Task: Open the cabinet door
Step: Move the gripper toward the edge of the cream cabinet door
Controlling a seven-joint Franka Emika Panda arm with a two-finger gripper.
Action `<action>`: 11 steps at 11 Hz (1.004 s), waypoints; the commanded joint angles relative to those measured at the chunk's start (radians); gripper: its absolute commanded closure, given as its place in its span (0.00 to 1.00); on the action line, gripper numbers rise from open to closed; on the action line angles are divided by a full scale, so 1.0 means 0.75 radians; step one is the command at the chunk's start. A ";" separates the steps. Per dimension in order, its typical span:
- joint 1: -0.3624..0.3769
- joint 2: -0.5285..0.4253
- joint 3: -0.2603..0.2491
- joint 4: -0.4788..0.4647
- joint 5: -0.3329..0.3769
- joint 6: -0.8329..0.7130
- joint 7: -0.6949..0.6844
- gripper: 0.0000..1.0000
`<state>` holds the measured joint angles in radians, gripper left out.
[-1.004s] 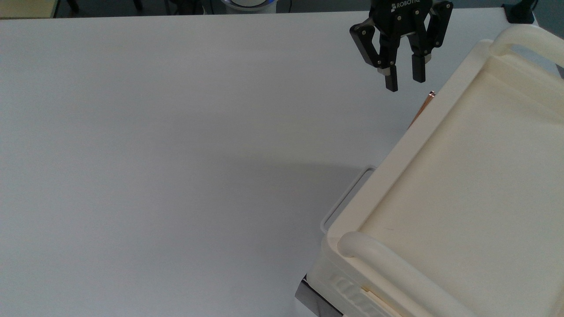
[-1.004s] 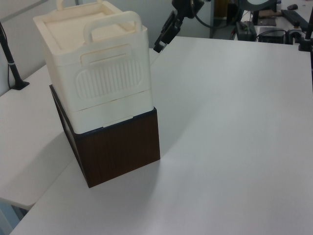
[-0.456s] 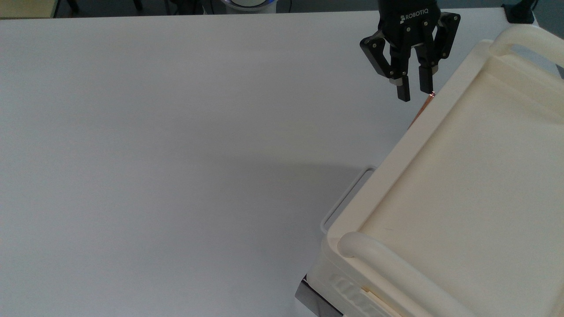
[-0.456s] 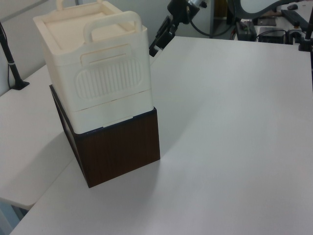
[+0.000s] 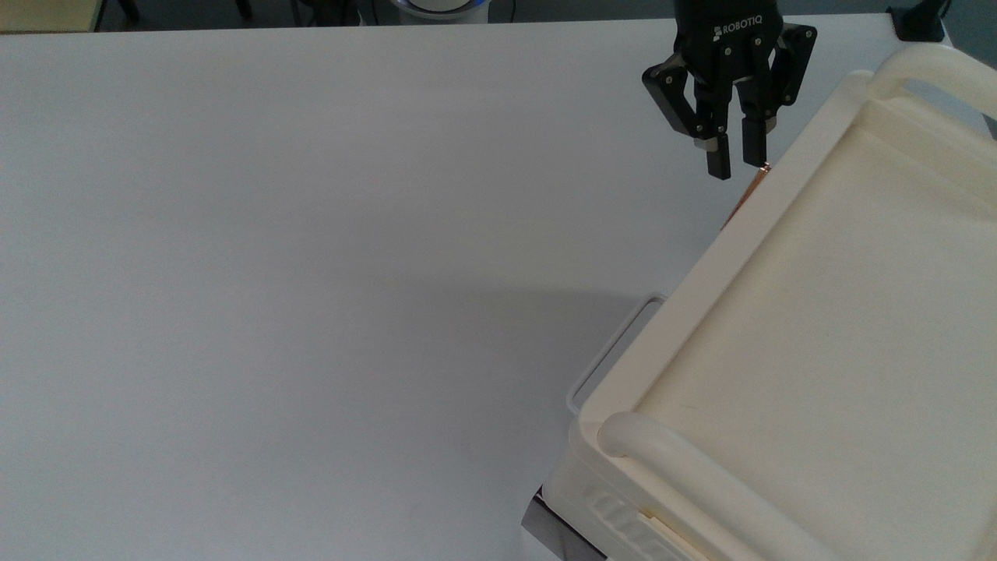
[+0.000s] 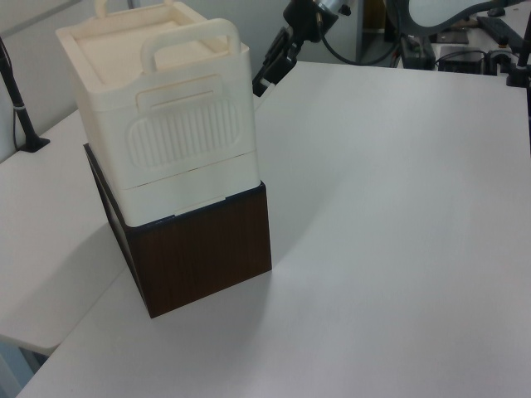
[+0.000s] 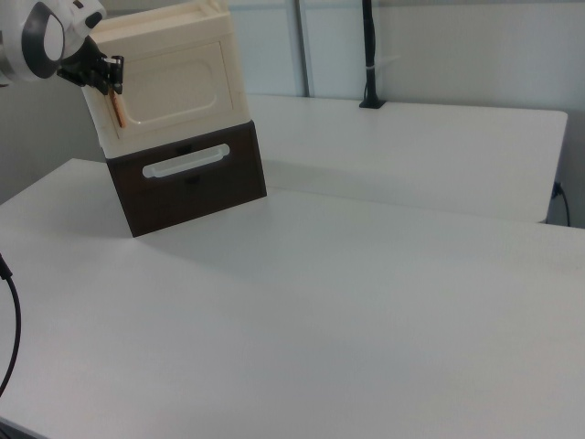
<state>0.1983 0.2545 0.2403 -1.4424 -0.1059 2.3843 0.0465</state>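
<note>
At the top view's upper right, the tool [image 5: 736, 165], fingers slightly spread, was seen at the copper handle [image 5: 746, 195] of the closed cabinet door [image 7: 174, 87], a stiff, light panel best gripped there.

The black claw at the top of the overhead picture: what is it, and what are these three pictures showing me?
It is the robot arm's gripper, a two-fingered hand; its fingers stand slightly apart and hold nothing. All three pictures show one moment from different cameras: the top view looks down, the left view and right view look from the sides. On the white table stands a cream plastic cabinet on a dark brown drawer box with a white wire loop handle. The cabinet door is shut. Its small copper-coloured handle sits near one edge, and the gripper's fingertips are right at its upper end, apparently about to grasp it.
</note>
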 commanded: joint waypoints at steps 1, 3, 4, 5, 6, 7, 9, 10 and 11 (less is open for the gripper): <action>0.028 0.060 0.001 0.031 -0.055 0.067 0.032 0.77; 0.028 0.055 0.003 0.029 -0.059 0.063 0.032 0.80; 0.028 0.049 0.003 0.025 -0.061 0.061 0.032 0.80; 0.024 0.041 0.003 0.023 -0.061 0.057 0.030 0.80; 0.020 0.037 0.003 0.021 -0.061 0.055 0.032 0.80; 0.018 0.037 0.003 0.019 -0.061 0.051 0.030 0.80; 0.014 0.037 0.003 0.017 -0.061 0.044 0.030 0.81; 0.012 0.031 0.003 0.013 -0.061 0.044 0.028 0.81; 0.010 0.029 0.001 0.005 -0.061 0.042 0.026 0.81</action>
<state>0.2093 0.2612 0.2440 -1.4424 -0.1282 2.3875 0.0467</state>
